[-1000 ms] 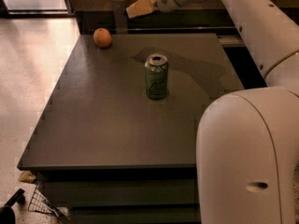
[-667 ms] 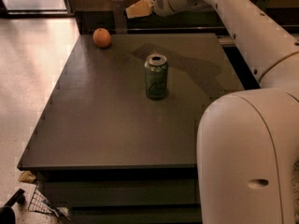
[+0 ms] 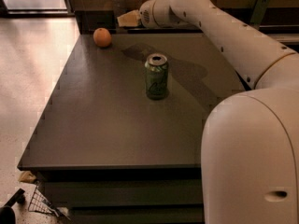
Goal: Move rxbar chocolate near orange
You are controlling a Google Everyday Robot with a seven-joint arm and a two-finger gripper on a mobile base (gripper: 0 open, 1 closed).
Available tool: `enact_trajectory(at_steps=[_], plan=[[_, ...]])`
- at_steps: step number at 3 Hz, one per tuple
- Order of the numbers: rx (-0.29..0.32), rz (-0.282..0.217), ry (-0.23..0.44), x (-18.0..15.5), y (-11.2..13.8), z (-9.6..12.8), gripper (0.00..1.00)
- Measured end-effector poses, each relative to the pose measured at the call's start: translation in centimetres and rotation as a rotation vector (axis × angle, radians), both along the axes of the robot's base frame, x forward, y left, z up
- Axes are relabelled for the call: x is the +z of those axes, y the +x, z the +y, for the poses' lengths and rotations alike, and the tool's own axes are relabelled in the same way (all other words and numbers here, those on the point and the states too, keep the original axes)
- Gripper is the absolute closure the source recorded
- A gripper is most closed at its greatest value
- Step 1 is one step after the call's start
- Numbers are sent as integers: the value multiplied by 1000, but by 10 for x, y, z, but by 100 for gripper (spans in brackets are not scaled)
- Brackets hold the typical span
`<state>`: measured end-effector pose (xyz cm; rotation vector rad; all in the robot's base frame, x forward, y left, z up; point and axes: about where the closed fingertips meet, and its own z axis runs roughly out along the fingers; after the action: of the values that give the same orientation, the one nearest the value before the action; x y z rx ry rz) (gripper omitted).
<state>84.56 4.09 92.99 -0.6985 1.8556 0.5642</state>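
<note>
The orange [image 3: 102, 37] sits at the far left corner of the dark table [image 3: 107, 125]. My gripper [image 3: 127, 18] hangs over the table's far edge, a little right of and above the orange. It holds a flat rectangle at its tip, the rxbar chocolate [image 3: 118, 7], which is hard to make out against the dark background. No bar lies on the table. My white arm [image 3: 224, 31] reaches in from the right.
A green soda can [image 3: 156, 76] stands upright mid-table, nearer to me than the gripper. A dark wall or shelf runs behind the table. Bright floor lies to the left, with a wire basket [image 3: 39, 202] at the lower left.
The gripper has moved left along the far edge with the bar, closer to the orange. The orange and the can have not moved.
</note>
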Motion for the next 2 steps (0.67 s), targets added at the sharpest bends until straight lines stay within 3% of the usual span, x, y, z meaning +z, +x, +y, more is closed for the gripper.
enact_trajectory(at_steps=[1, 2], plan=[[-30, 29, -36, -20, 6, 7, 100], [-73, 66, -74, -39, 8, -4, 100]])
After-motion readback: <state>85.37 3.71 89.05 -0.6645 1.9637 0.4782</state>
